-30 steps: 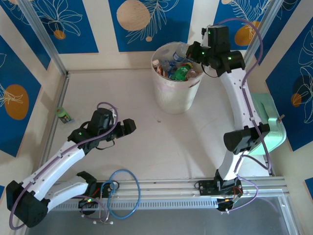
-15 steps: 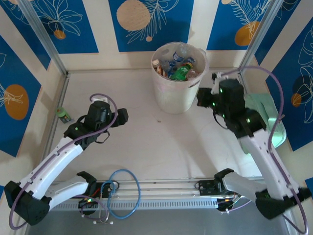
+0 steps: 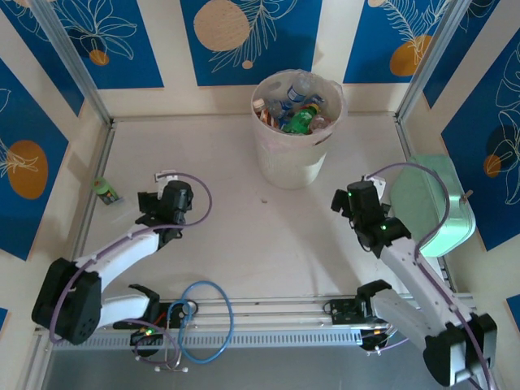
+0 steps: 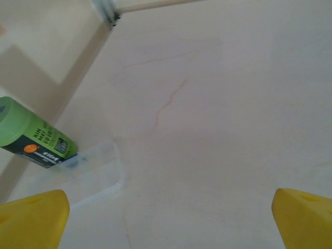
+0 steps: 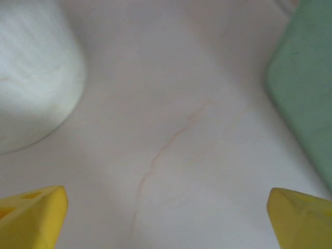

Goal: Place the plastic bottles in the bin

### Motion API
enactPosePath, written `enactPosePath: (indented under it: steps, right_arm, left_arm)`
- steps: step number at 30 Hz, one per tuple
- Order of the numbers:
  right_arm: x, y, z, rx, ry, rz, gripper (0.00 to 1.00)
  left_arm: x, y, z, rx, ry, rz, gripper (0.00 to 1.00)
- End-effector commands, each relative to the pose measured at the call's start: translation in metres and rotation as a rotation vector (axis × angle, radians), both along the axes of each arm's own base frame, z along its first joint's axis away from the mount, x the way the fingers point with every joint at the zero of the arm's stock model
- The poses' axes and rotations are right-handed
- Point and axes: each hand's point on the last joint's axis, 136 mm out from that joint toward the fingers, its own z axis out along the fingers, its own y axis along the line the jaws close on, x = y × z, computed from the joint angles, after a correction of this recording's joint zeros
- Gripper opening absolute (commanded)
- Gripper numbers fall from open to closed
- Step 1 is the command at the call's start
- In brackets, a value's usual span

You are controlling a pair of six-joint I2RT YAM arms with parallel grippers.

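- The pale table [image 3: 236, 236] fills the middle of the top view, fenced by metal rails and by walls with blue panels.
- The left arm [image 3: 114, 252] reaches from the near-left corner toward the left-middle of the table. The right arm [image 3: 414, 272] reaches from the near-right corner toward the right-middle.
- The bin [image 3: 288, 162], a round pale bucket with a clear liner folded over its rim, stands at the far centre of the table. The right wrist view shows its wall [image 5: 31, 78] far and to the left of that gripper.
- A mint-green rounded box [image 3: 435, 207] sits at the right edge, just right of the right arm. In the right wrist view its side [image 5: 306, 78] is on the right.
- A blue cable loop [image 3: 203, 283] lies at the near edge, between the two arm bases.
- The left gripper [image 3: 152, 209] hangs over the left part of the table. In its wrist view the gripper [image 4: 166, 223] has its yellow fingertips [image 4: 33, 218] spread wide, with nothing between them.
- The right gripper [image 3: 351, 197] hangs near and to the right of the bin. Its wrist view shows the gripper [image 5: 166, 218] spread just as wide, with bare table between the tips.
- A heap of plastic bottles [image 3: 294, 112] fills the bin to the rim, with a green one near the top.
- One bottle [image 3: 105, 191] with a green label stands upright at the left edge, against the rail and well apart from the bin. In the left wrist view this bottle [image 4: 31, 137] stands just beyond the left fingertip, untouched.
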Motion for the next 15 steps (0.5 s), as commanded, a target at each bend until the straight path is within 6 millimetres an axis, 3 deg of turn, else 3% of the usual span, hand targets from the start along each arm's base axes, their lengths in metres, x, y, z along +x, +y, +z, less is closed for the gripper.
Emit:
enactPosePath:
  steps: [1, 5, 8, 12, 15]
  right_arm:
    - [0.018, -0.030, 0.000, -0.140, -0.066, -0.132, 0.99]
    - [0.047, -0.016, -0.026, -0.195, -0.111, -0.007, 0.99]
    - [0.063, -0.006, -0.046, -0.205, -0.166, 0.072, 0.99]
    - [0.085, 0.025, -0.037, -0.126, -0.297, 0.267, 0.99]
    - [0.104, 0.023, -0.035, -0.108, -0.302, 0.293, 0.99]
  left_arm:
    - [0.018, 0.020, 0.018, -0.017, -0.104, 0.055, 1.00]
    - [0.027, 0.029, 0.022, -0.002, -0.172, 0.021, 1.00]
    - [0.027, 0.031, 0.009, 0.008, -0.134, -0.003, 1.00]
    - [0.033, 0.025, -0.020, 0.008, -0.127, -0.077, 1.00]
    - [0.049, 0.022, -0.020, 0.017, -0.138, -0.110, 1.00]
